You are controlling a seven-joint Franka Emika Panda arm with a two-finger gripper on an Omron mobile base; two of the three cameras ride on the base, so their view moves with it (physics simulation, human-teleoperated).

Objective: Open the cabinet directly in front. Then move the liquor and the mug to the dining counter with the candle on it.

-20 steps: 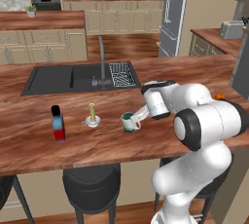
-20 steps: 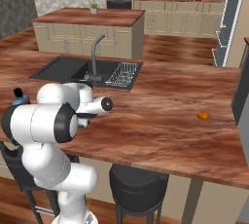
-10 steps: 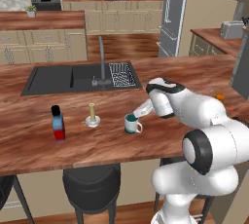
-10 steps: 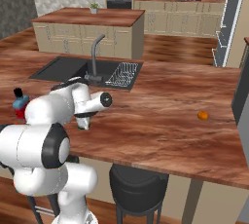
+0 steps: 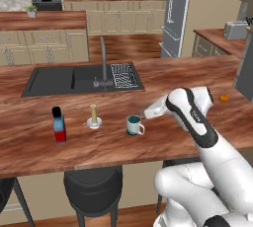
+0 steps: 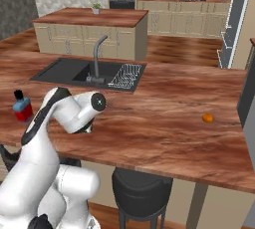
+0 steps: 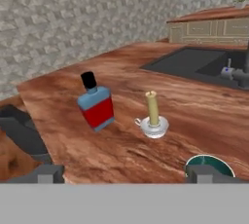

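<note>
- Three items stand in a row on the worktop (image 5: 163, 144): bottle (image 5: 59, 125), candle (image 5: 94, 117), mug (image 5: 133, 125), all on the near side of the sink (image 5: 54, 79).
- Mug sits upright, free of the claw (image 5: 146, 113), handle turned toward the arm side; candle just beside it, bottle a bit further along.
- Claw hangs just beside the mug, a little above it. In the hand view the two fingertips (image 7: 47, 173) sit wide apart with nothing between them, so jaws are spread and empty; the mug rim (image 7: 210, 163) peeks at the bottom right, by the right-hand tip.
- My read: both items are delivered and the step in hand is the retreat after release.
- To do it well: lift straight up before swinging sideways, so neither fingertip clips the rim or handle.
- Keep the wrist away from the candle, as it looks easy to tip.
- Don't close the jaws until well above the mug.
</note>
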